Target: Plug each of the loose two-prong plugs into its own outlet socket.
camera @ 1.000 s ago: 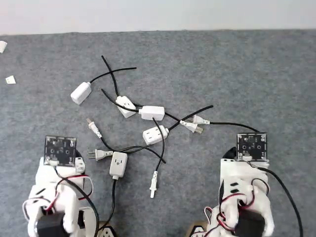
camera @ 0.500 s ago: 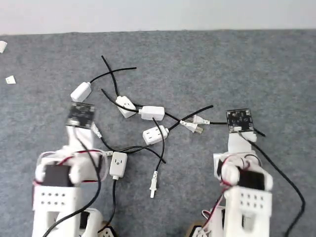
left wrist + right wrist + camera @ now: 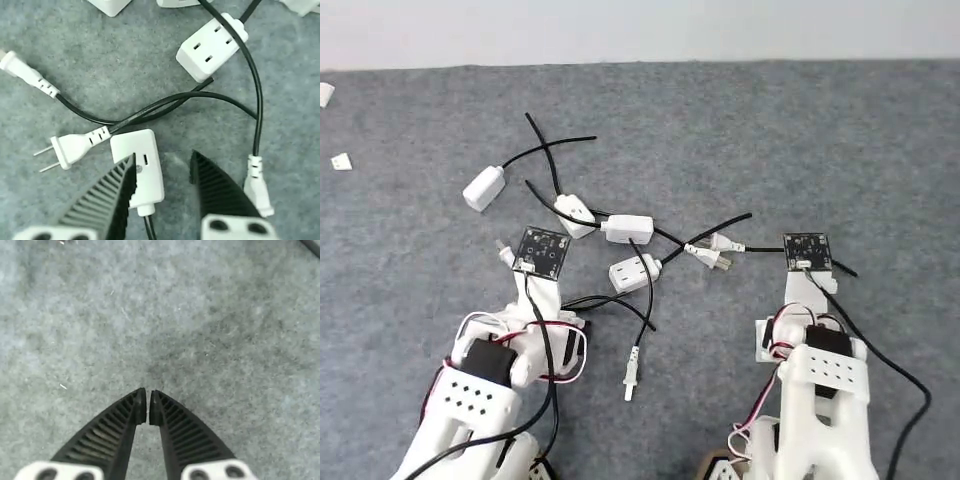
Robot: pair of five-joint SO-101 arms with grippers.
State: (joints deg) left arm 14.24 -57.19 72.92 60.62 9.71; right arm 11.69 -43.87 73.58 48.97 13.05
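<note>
Left gripper [image 3: 162, 159], fingers spread, hangs over the single socket [image 3: 142, 167], which lies half under one finger and lengthwise along its reach. A two-prong plug [image 3: 75, 147] lies just beside. At eight o'clock of the tangle [image 3: 627, 228], it's nearer than the right gripper [image 3: 148, 407], fingers pressed together, at four.

Five white outlets lie among tangled black cords [image 3: 649, 288] on the grey mat [image 3: 880, 150]. One socket [image 3: 484, 188] is at far left, three sockets [image 3: 575, 215] sit just beside each other mid-scene, and a fifth socket [image 3: 635, 272] is nearer. Two plugs [image 3: 712, 257] lie right of them, and another plug [image 3: 632, 372] lies near, between the arms. The left arm [image 3: 485, 370] hangs over the cords, above the fifth socket. The right arm [image 3: 820, 380] is over bare mat, right of the two plugs.
</note>
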